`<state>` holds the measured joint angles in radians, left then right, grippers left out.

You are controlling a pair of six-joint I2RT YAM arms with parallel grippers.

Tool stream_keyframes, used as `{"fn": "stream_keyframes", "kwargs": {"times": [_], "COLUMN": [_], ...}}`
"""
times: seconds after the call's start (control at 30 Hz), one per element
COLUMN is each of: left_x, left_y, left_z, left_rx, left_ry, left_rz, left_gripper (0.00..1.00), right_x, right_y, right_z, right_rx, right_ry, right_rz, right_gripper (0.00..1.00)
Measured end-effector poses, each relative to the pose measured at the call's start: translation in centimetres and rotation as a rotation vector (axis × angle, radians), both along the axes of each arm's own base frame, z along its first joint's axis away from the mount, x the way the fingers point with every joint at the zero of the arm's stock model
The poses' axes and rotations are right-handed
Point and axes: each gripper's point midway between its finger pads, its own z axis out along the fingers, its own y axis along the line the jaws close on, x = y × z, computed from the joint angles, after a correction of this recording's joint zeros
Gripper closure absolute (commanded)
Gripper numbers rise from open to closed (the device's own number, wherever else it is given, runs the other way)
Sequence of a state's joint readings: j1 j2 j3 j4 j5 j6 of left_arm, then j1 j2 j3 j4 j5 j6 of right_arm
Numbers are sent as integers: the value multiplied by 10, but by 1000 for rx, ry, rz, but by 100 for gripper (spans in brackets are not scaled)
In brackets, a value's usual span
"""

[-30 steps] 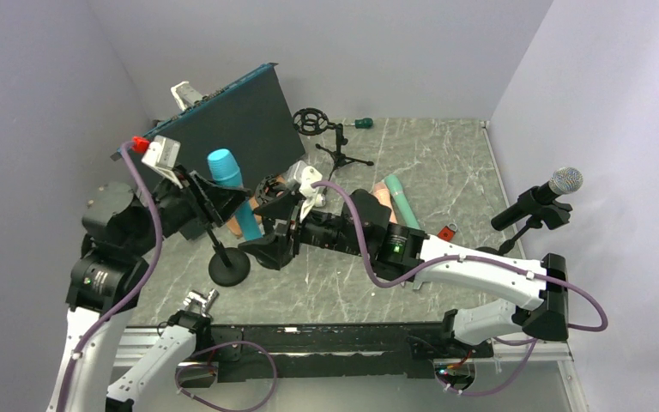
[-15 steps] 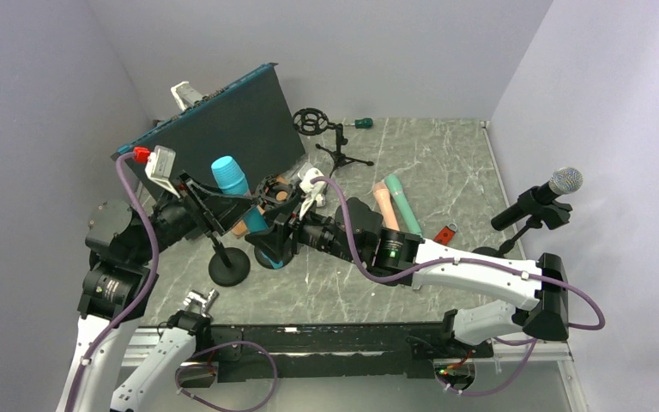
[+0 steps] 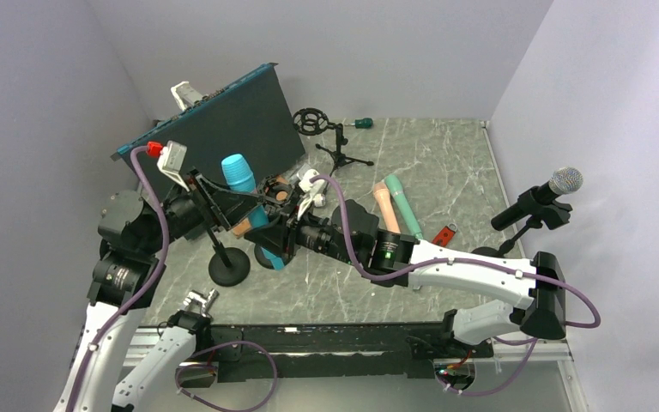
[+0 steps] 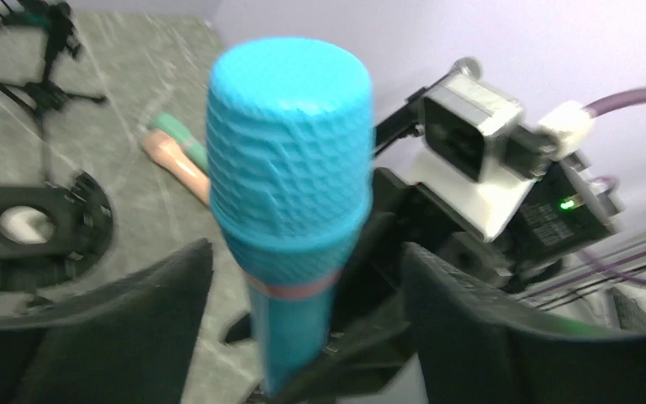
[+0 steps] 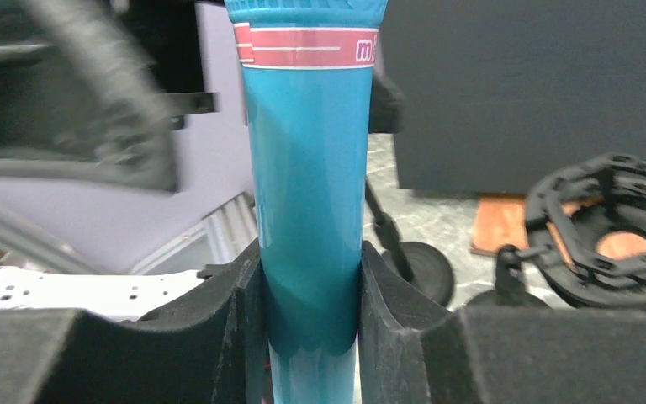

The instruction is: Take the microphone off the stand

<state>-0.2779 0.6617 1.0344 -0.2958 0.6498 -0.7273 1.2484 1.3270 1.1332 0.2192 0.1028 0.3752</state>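
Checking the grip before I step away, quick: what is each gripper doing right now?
Left gripper: open, fingers standing clear on either side of the blue microphone.
Right gripper: shut on the blue microphone, clamping its body.

Along the far edge of my counter I see a dark panel leaning at the left corner, a black shock mount on a small tripod, and a green-handled tool. Mid-counter a peach microphone and a green microphone lie side by side, with a small red object near them. A silver-headed microphone stands by the right edge.
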Motion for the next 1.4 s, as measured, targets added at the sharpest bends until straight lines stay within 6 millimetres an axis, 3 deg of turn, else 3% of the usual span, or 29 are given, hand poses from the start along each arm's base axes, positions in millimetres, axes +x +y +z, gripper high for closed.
{"fn": "stream_keyframes", "kwargs": {"times": [0.13,0.3,0.53,0.6,0.7,0.87,0.97,1.13,1.23,1.4], "left_x": [-3,-4,5,12,24,37,39,48,56,55], "left_y": [4,27,63,69,74,85,94,106,110,117], "left_z": [-5,7,11,5,-8,-27,-40,-82,-92,-148], "left_rx": [50,110,171,193,231,287,310,381,390,452], "left_ry": [19,-61,-108,-82,-36,26,23,55,60,171], "left_rz": [14,160,381,424,467,539,583,644,680,703], "left_gripper": [1,3,38,54,77,99,100,100,100,100], "right_x": [20,50,84,88,88,87,89,96,96,97], "right_y": [-12,-38,-97,-111,-122,-138,-149,-158,-159,-162], "right_z": [-13,-25,-45,-52,-60,-70,-77,-85,-89,-100], "right_rx": [-30,-83,-76,-80,-98,-107,-119,-137,-144,-159], "right_ry": [14,36,105,123,140,152,162,172,177,193], "right_rz": [-101,-262,-400,-429,-444,-464,-486,-513,-513,-515], "right_gripper": [100,100,100,100,100,100,100,100,100,100]}}
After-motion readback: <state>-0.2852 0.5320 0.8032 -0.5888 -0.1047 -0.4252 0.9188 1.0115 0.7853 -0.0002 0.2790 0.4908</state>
